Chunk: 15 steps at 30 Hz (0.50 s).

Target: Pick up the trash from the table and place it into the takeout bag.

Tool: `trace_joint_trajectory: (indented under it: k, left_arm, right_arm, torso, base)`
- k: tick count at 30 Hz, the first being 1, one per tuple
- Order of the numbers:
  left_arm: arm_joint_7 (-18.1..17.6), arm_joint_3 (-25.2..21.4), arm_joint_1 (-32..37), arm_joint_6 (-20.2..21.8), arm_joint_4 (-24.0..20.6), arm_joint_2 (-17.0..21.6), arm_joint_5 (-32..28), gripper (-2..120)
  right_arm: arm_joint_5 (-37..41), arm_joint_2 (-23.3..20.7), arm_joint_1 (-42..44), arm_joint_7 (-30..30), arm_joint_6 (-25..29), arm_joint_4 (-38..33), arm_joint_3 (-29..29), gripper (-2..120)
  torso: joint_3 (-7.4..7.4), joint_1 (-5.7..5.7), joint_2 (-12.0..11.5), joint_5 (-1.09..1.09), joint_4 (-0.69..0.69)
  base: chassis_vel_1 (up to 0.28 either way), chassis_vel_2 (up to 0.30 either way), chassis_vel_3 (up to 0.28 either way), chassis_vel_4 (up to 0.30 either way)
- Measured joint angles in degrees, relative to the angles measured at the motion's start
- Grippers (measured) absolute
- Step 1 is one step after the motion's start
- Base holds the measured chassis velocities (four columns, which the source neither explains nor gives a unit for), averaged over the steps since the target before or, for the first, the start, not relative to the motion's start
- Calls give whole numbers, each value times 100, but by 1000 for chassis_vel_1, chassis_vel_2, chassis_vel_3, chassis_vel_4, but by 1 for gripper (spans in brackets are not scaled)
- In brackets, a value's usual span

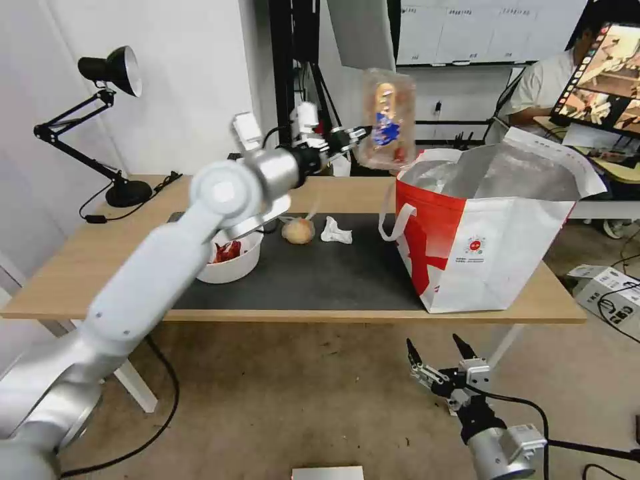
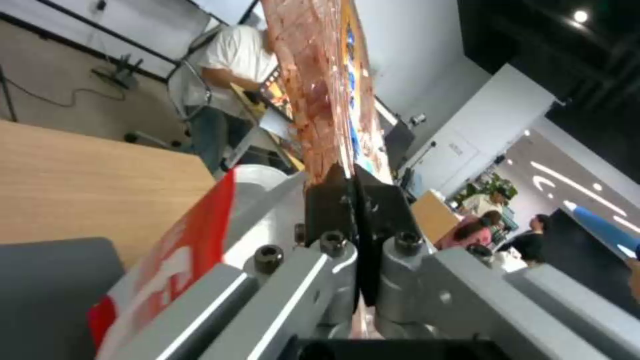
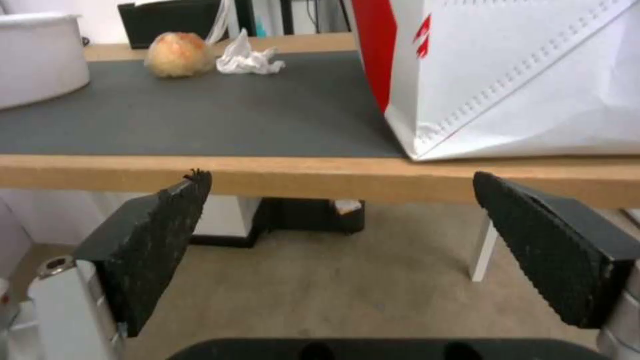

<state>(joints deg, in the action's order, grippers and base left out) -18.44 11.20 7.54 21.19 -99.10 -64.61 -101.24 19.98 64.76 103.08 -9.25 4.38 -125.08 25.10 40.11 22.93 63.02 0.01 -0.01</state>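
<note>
**Clamshell tray held aloft beside the takeout bag**

The left gripper (image 1: 357,133) was raised above the far side of the table (image 1: 80,260), its fingers pinched together on one edge of the clear plastic clamshell tray (image 1: 388,119). The tray hung upright in the air, just to the left of the open mouth of the takeout bag (image 1: 493,260) and higher than its rim. In the left wrist view the black pads (image 2: 333,200) met on the thin plastic lip, with the tray (image 2: 313,85) rising away from them and the bag's red-and-white wall (image 2: 187,240) close below.

The tray looked light, but thin and flexible; held by a single edge it would likely bend or swing, and a smooth plastic lip could slip from the pads. Food bits inside might spill if the shell popped open, so a grip across the closed rim seemed the safest hold.

The rest of the trash lay on the dark grey mat (image 1: 320,280): the white bowl (image 1: 233,263) with red shell scraps, partly behind the left arm, then the bagged bun (image 1: 298,230) and, just beside it, the crumpled tissue (image 1: 335,231). The bun would be soft and its wrap slippery; the tissue would weigh almost nothing and crush readily; the bowl was rigid, and best taken by its rim.

The right gripper (image 1: 441,357) waited below the table's front edge, near the bag's corner, its fingers spread wide on nothing.
</note>
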Motion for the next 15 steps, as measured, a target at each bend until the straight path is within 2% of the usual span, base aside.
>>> trace_joint_trajectory:
  k: [8, 10, 12, 14, 15]
  left_arm:
    - [-21, 506, -596, -13, 805, -667, 165, 0]
    - [-26, 553, -630, -16, 877, -729, 203, 0]
    - [-56, 742, -728, -33, 1135, -966, 369, 0]
    - [-67, 780, -741, -35, 1190, -1017, 413, 0]
    - [-106, 944, -775, -83, 1384, -1191, 614, 0]
  right_arm:
    - [-155, 93, 20, -5, -1, 73, -179, 100]
    - [-168, 103, 18, -5, -1, 79, -196, 100]
    - [-207, 134, 12, -8, -1, 93, -235, 100]
    - [-212, 138, 12, -8, -1, 94, -238, 100]
    - [-229, 155, 11, -10, -1, 103, -245, 100]
  torso:
    - [0, 0, 0, 0, 1]
    - [0, -1, 0, 0, 1]
    - [0, 0, 0, 0, 1]
    - [0, 0, 0, 0, 1]
    - [0, -1, 0, 1, 0]
  base:
    - [0, 0, 0, 0]
    - [0, 0, 0, 0]
    - [0, 0, 0, 0]
    - [0, 0, 0, 0]
    - [0, 0, 0, 0]
